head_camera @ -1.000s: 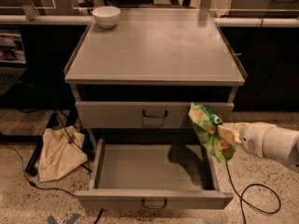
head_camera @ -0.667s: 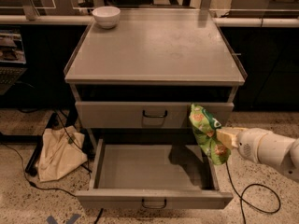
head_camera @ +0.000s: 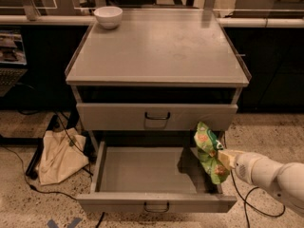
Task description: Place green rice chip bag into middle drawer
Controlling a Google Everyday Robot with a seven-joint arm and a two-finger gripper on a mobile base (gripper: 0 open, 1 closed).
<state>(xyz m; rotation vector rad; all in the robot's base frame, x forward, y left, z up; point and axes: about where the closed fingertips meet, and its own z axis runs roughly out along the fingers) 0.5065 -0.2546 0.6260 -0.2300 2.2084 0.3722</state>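
- The bag (head_camera: 207, 148) is crinkled foil. I judge it very light, soft and puffy, with chips inside that would crush under a hard squeeze. The foil is probably slick as well.
- The best hold, I judge, is a gentle pinch on a flat edge or seam, not across the puffed belly. A thin edge can slip, so the pinch has to be firm but light.
- My gripper (head_camera: 223, 158) is pinching the bag at its 4 o'clock edge, and my arm (head_camera: 270, 175) reaches in from 4 o'clock. The bag stands roughly upright, a little tilted, with its lower end drooping below my fingers.
- The bag hangs in the air at the 3 o'clock side of the drawer (head_camera: 142, 172), about over its side wall and not yet set down inside. I cannot tell whether it brushes the wall.
- The drawer is pulled well out and I see nothing in it, only bare grey floor. A soft bag should lie flat anywhere there. I judge it needs carrying toward 9 o'clock, then down, before I let go.
- The upper drawer (head_camera: 156, 116), at 12 o'clock from the open one, is shut, so its contents are hidden.
- A bowl (head_camera: 108, 16) sits at the 11 o'clock corner of the cabinet top (head_camera: 156, 51). I cannot see what it holds.
- A cloth sack (head_camera: 59, 156) slumps on the floor at the drawer's 9 o'clock.
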